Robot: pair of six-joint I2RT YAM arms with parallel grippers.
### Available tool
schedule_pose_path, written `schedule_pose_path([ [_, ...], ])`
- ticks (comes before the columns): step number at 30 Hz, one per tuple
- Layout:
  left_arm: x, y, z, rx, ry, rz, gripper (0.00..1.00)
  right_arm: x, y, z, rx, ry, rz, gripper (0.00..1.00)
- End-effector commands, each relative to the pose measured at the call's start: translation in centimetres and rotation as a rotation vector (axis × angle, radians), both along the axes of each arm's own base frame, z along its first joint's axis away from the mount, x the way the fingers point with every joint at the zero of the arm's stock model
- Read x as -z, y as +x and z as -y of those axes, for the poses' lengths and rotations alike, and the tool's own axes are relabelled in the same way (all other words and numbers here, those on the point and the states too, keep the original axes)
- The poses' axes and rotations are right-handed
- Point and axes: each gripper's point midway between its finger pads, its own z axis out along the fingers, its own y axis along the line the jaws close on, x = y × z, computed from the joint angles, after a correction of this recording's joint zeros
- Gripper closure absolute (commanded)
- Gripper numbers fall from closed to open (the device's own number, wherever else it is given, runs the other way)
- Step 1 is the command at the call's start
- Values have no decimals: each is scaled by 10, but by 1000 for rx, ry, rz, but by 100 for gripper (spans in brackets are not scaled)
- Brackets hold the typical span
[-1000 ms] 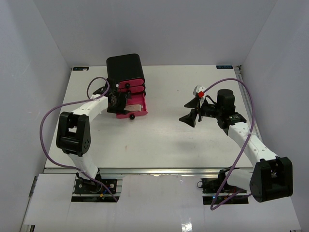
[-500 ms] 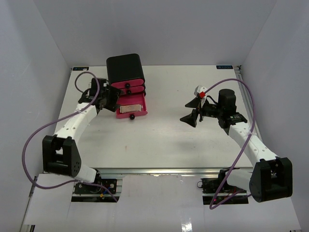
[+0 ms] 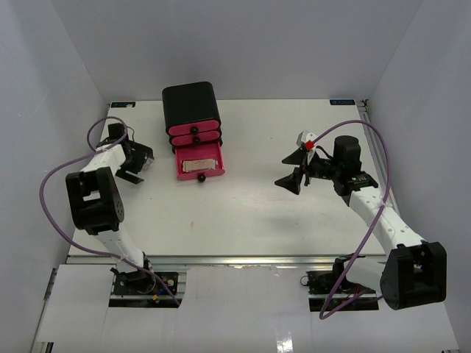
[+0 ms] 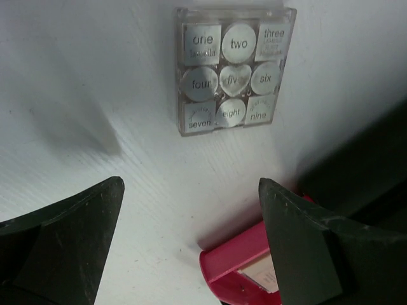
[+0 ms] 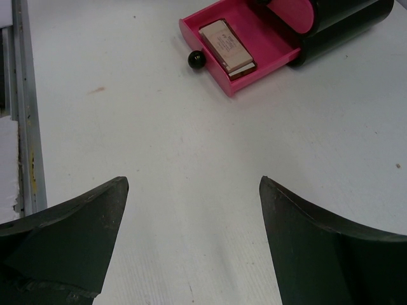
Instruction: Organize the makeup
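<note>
A flat beige compact point(image 5: 226, 46) lies in the open bottom pink drawer point(image 3: 199, 165) of the black box point(image 3: 191, 109). In the left wrist view, a small square palette point(image 4: 232, 79) with nine numbered pans lies flat on the table, beyond my fingers. My left gripper point(image 3: 141, 165) sits open and empty, left of the drawer, with the drawer's corner point(image 4: 245, 267) by its right finger. My right gripper point(image 3: 284, 170) is open and empty over bare table at mid right, facing the drawer point(image 5: 254, 38). No other makeup shows.
The box's two upper pink drawers point(image 3: 194, 133) are shut. The open drawer's black knob point(image 3: 199, 177) sticks out toward the near edge. Grey walls close in the table on the left, back and right. A purple cable loops off each arm.
My left gripper has pulled back leftward from the open drawer and opened wider. The compact now shows lying in that drawer. The right arm has not moved.
</note>
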Motion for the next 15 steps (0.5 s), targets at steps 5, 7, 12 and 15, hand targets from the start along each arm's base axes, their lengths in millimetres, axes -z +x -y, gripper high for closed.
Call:
schedule_pose_path([
  [5, -4, 41, -29, -31, 89, -74, 2, -6, -1, 1, -11, 6, 36, 10],
  [7, 1, 42, -31, -41, 90, -110, 2, -5, 0, 1, -11, 5, 34, 10],
  [12, 13, 50, -35, -46, 81, -214, 2, -3, 2, 2, -4, 2, 30, 10],
  [15, 14, 51, -35, -43, 81, -228, 2, -1, 3, 3, -1, 0, 25, 10],
])
